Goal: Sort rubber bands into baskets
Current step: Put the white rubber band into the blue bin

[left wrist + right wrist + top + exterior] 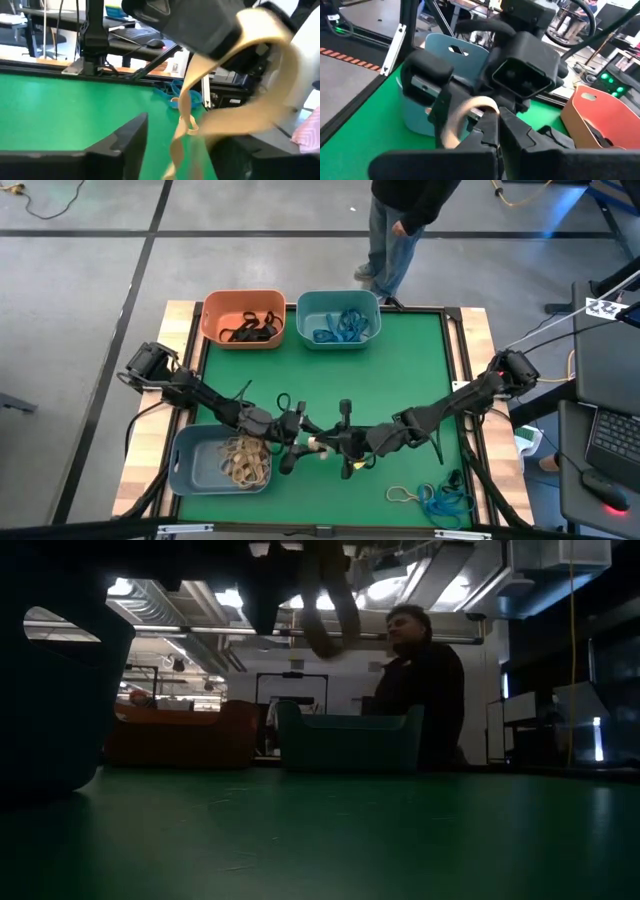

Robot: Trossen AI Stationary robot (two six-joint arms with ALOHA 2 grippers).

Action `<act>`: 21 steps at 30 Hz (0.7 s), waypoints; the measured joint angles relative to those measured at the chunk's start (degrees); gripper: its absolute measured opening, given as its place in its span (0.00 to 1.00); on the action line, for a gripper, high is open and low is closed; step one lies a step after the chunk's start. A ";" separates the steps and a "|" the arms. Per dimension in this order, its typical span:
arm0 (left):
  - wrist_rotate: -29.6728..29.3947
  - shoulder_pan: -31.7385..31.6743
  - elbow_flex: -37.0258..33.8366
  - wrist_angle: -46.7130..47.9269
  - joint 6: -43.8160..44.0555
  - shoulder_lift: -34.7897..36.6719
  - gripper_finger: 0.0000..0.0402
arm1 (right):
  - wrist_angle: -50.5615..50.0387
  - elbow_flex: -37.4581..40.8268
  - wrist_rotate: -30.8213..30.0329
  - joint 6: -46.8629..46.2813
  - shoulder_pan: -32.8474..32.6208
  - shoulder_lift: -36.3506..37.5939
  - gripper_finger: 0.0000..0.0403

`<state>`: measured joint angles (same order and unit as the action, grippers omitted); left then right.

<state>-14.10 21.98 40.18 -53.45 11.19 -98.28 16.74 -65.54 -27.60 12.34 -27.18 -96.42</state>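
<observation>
**Tan band passing between the arms, next to the grey-blue basket**

The right gripper [318, 446] has its jaws clenched on a tan rubber band [240, 107], and the left gripper [287, 432] meets it nose to nose, its jaws spread around the same loop but not yet clamped, as far as I can tell. Both hang over the near middle of the green counter [410, 360], just right of the grey-blue basket [190, 470], which already holds a heap of tan bands [245, 462].

To do this hand-over well, I'd say the left jaws should close on a free stretch of the loop before the right ones let go, then carry it over the grey-blue rim before dropping, since a stretched band can snap away.

There are three baskets: the grey-blue one near left, an orange basket [215, 310] far left holding black bands [252, 328], and a teal basket [310, 310] beside it holding blue bands [342, 326]. The bands in each are too tangled to count. A small unsorted clump of blue and tan bands [435, 500] lies near right. One person [405, 220] stands beyond the far edge.
</observation>
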 joint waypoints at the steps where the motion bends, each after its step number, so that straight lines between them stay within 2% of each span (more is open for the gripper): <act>1: 0.08 0.00 0.00 -0.02 -0.58 0.00 0.44 | 0.18 0.00 0.20 0.14 0.00 0.00 0.01; 7: 3.34 0.04 0.00 -2.64 -4.25 0.00 0.19 | 0.16 0.00 0.23 1.07 -0.04 0.00 0.01; 11: 3.53 0.04 0.00 -2.93 -5.61 0.00 0.03 | 0.16 0.00 0.24 -0.70 -0.04 0.00 0.01; 15: 3.53 0.05 0.00 -2.55 -5.39 0.00 0.03 | -0.17 0.00 0.24 -2.92 -0.17 0.00 0.06; 21: 3.49 0.93 0.00 -2.20 -5.59 0.04 0.01 | -1.06 0.00 -0.90 -3.09 -2.62 1.11 0.30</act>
<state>-10.61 22.90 40.18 -55.65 5.61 -98.24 15.69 -65.54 -28.51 9.25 -29.80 -95.31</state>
